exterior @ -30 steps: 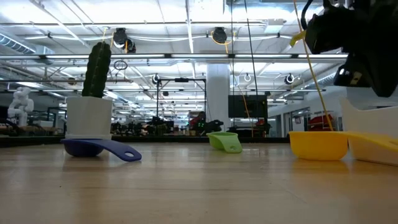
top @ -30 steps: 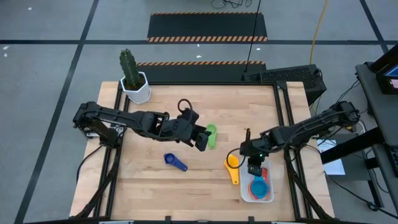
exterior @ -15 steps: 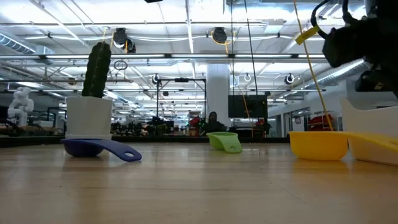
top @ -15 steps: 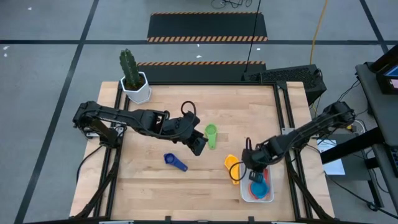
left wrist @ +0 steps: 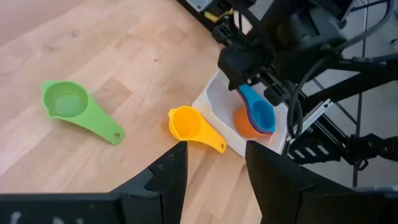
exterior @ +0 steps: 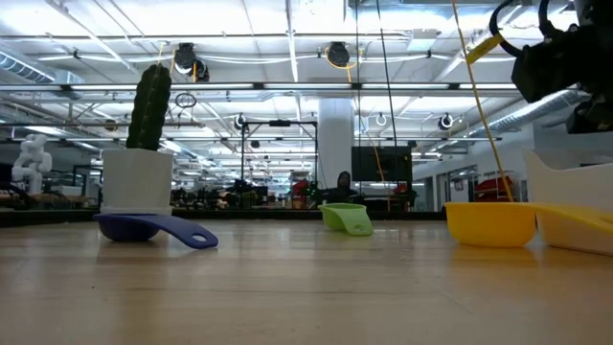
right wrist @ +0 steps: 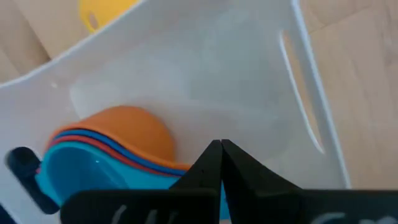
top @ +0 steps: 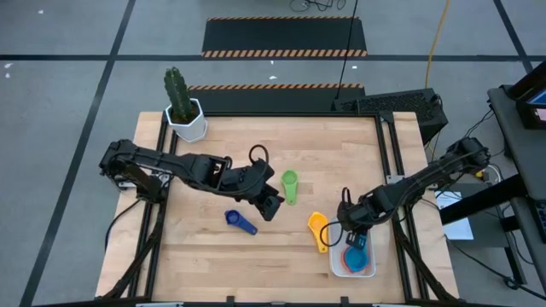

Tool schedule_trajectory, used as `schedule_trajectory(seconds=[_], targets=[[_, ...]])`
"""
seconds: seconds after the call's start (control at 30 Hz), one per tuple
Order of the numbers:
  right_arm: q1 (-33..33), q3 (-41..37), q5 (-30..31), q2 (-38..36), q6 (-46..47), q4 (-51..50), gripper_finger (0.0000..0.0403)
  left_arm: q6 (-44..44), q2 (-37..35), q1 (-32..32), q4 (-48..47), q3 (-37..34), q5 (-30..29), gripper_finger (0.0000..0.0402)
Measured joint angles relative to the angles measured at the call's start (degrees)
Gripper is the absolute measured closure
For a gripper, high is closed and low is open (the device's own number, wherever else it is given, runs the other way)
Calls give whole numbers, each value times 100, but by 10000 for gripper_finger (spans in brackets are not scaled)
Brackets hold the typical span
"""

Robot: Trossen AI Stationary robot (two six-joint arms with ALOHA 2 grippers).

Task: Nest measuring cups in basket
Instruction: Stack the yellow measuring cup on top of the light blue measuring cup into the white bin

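Inside basket [top: 337,263], nested cups [top: 355,256], orange outermost

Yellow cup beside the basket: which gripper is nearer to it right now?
Right. The right gripper hangs over the basket, just beside the yellow cup. The left gripper sits farther off, between the green cup and dark blue cup.

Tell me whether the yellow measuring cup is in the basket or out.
Out. The yellow measuring cup lies on the table beside the basket.
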Motion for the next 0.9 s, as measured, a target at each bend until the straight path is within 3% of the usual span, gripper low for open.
schedule_trajectory(seconds=[0.2, 0.57, 0.67, 0.77, 0.9], targets=[[-2, 1, 1, -520, 551, 229, 403, -80, 0, -18, -131, 0, 0, 238], [-25, 1, 1, -1739, 1495, 613, 403, -1343, 0, -11, -1354, -44, 384, 238], [-106, 1, 17, -1981, 1486, 614, 403, -1654, -9, 76, -882, -465, 951, 238], [-231, 0, 15, -2161, 1308, 613, 403, -1947, 11, 132, -130, -972, 1152, 238], [-348, 0, -10, -2381, 889, 598, 403, -2185, 7, 133, 1806, -1694, 1356, 238]])
